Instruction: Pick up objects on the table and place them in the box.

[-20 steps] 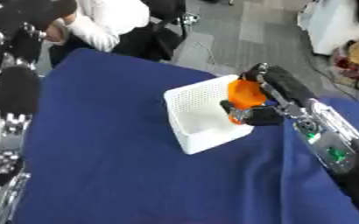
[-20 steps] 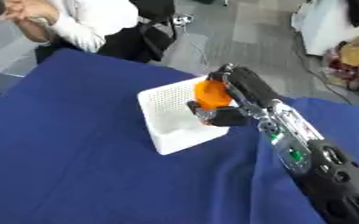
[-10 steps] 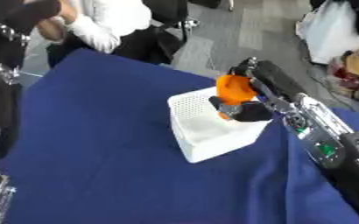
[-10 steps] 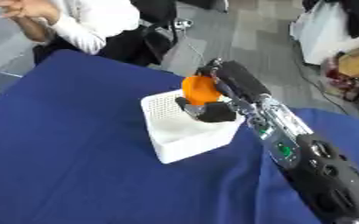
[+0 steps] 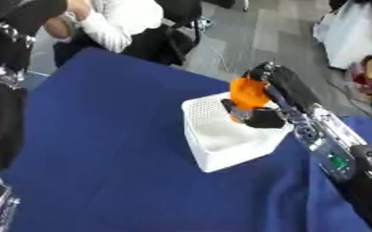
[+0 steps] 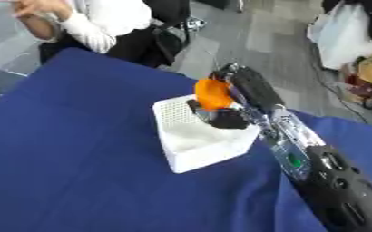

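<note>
A white perforated box (image 5: 221, 147) stands on the blue tablecloth (image 5: 102, 149). My right hand (image 5: 272, 97) hangs over the box's far right corner, its fingers and thumb curled round an orange object (image 5: 249, 93). The object is held above the box's opening, clear of its floor. The inside of the box looks white and bare where it shows. My left arm is a dark blur along the left edge (image 5: 2, 113); its hand shows in part in the left eye view.
The blue cloth spreads wide to the left and front of the box. Beyond the table's far edge sits a person in a white top (image 6: 102, 22). Bags (image 5: 356, 41) lie on the grey floor at the upper right.
The whole picture has shifted, so the head has moved. Relative to the box, my right hand with the orange object has kept about the same height and sits over the far right corner.
</note>
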